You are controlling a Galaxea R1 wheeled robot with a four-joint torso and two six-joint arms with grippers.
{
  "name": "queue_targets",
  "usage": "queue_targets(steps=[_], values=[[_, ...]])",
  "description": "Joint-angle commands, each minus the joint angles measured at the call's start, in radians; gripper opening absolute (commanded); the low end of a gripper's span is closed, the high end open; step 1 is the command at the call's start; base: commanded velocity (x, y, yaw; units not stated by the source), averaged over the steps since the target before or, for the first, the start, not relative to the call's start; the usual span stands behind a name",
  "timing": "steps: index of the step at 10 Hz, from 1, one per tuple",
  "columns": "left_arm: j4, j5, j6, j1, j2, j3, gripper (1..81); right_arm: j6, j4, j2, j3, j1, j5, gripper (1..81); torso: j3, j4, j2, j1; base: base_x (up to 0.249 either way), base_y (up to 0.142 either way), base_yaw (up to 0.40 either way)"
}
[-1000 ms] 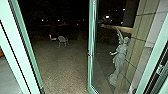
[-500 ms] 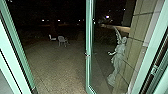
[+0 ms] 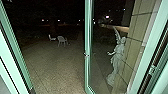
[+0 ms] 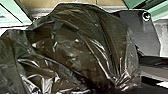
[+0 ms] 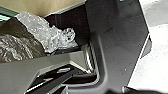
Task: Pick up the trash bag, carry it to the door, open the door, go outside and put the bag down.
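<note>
Thin, dark, glossy plastic, crinkled all over, on the trash bag [image 4: 72, 47]; smooth, shiny, metal-looking green door frame [image 3: 87, 67] edging clear, smooth glass [image 3: 100, 68]; at four o'clock in the head view, a matt, stone-like statue [image 3: 116, 60]; toward eight o'clock, rough, dull ground [image 3: 55, 65].

The trash bag [image 5: 22, 48] lay near the jaws, dark brown, glossy and finely creased, with only a part of it in sight. Against it ran a pale, crumpled stretch of plastic [image 5: 41, 28], which narrowed to a bunched end [image 5: 68, 35]; whether that end touched the jaws could not be told. The robot's own dark plate [image 5: 120, 42] stood just beside this end. Farther out, apart from the jaws, were a tan surface [image 5: 60, 5], a green strip [image 5: 6, 16] and a whitish surface [image 5: 161, 42].
</note>
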Motion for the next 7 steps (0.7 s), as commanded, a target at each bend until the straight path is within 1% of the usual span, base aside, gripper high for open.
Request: queue_targets(steps=[1,6,7], values=[[0.009,0.053,0.004,-0.056,-0.006,0.001,1.0,-0.002,-0.008,-0.002,0.009,0.049,-0.044,81.1,0.0,0.0,0.0,0.0,0.0,0.0,0.0],[0.008,0.053,0.004,-0.056,-0.004,-0.004,1.0,-0.002,-0.008,-0.002,0.009,0.047,-0.044,81.1,0.0,0.0,0.0,0.0,0.0,0.0,0.0],[0.008,0.053,0.004,-0.056,-0.004,-0.004,1.0,-0.002,-0.008,-0.002,0.009,0.047,-0.042,81.1,0.0,0.0,0.0,0.0,0.067,0.0,0.0]])
